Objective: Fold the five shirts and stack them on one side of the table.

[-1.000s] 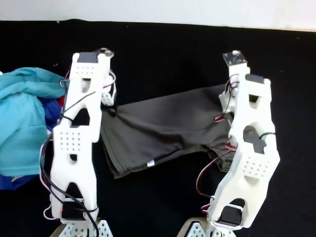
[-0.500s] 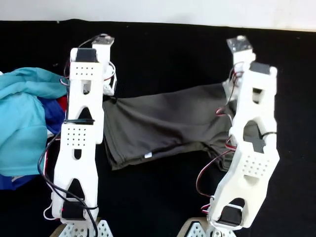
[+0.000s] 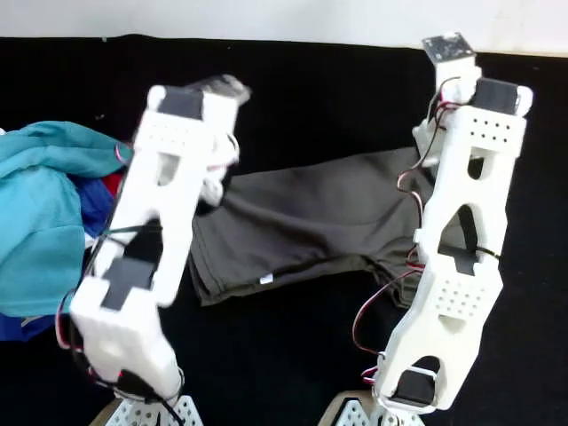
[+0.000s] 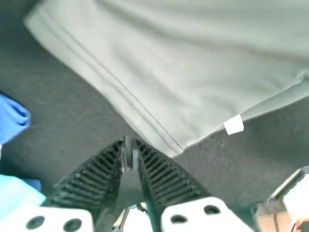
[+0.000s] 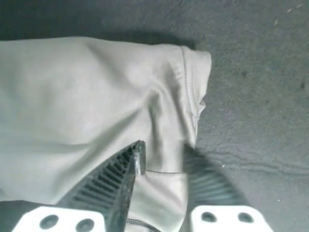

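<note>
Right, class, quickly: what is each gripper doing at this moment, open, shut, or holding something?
Left gripper: shut, holding nothing, just off the grey shirt's hem.
Right gripper: open, above the grey shirt.

High view: light is even and diffuse, from above. The white shells of the right arm (image 3: 461,248) are bright, with no hard glare. The black table cover (image 3: 311,89) reads almost featureless, and the pale strip (image 3: 266,18) at its far edge is near washed out. The left arm (image 3: 160,240) is smeared by blur.

Right wrist view: a soft shadow runs along the edge of the shirt (image 5: 87,96). One finger (image 5: 207,179) of the right gripper (image 5: 164,150) is blurred.

Left wrist view: flat light, faint shading along the folds
</note>
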Controlling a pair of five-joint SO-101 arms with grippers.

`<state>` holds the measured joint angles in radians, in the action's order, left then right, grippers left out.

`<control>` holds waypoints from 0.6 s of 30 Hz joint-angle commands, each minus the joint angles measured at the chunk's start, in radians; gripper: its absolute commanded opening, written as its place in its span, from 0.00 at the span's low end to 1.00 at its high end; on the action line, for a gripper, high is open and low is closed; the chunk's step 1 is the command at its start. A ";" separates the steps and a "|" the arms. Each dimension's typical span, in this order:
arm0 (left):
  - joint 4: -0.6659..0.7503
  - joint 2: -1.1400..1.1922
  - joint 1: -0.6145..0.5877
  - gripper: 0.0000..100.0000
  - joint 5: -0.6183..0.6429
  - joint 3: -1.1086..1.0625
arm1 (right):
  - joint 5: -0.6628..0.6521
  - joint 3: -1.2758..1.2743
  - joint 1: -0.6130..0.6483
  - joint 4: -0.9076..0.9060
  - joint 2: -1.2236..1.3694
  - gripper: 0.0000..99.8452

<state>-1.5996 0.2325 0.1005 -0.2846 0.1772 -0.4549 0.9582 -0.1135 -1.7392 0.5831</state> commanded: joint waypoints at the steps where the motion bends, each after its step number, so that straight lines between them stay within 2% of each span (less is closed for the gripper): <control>1: 0.212 -0.173 0.036 0.01 0.008 -0.378 | 0.014 0.061 -0.030 -0.027 -0.031 0.02; 5: 0.423 -0.232 0.048 0.01 0.009 -0.648 | 0.129 -0.031 -0.064 -0.028 -0.137 0.01; 9: 0.562 -0.245 0.041 0.01 0.061 -0.799 | 0.137 -0.369 -0.051 -0.027 -0.369 0.01; 12: 0.598 -0.249 0.031 0.01 0.058 -0.868 | 0.135 -0.668 -0.045 -0.001 -0.547 0.01; 15: 0.594 -0.251 -0.042 0.01 0.051 -0.892 | 0.107 -0.957 -0.047 0.088 -0.702 0.01; 18: 0.568 -0.251 -0.133 0.01 -0.031 -0.898 | 0.035 -1.221 -0.042 0.209 -0.812 0.01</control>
<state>-1.0134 -0.0161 0.0483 -0.2585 -0.7020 -0.3690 -0.0023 -0.1596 -1.6318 -0.0967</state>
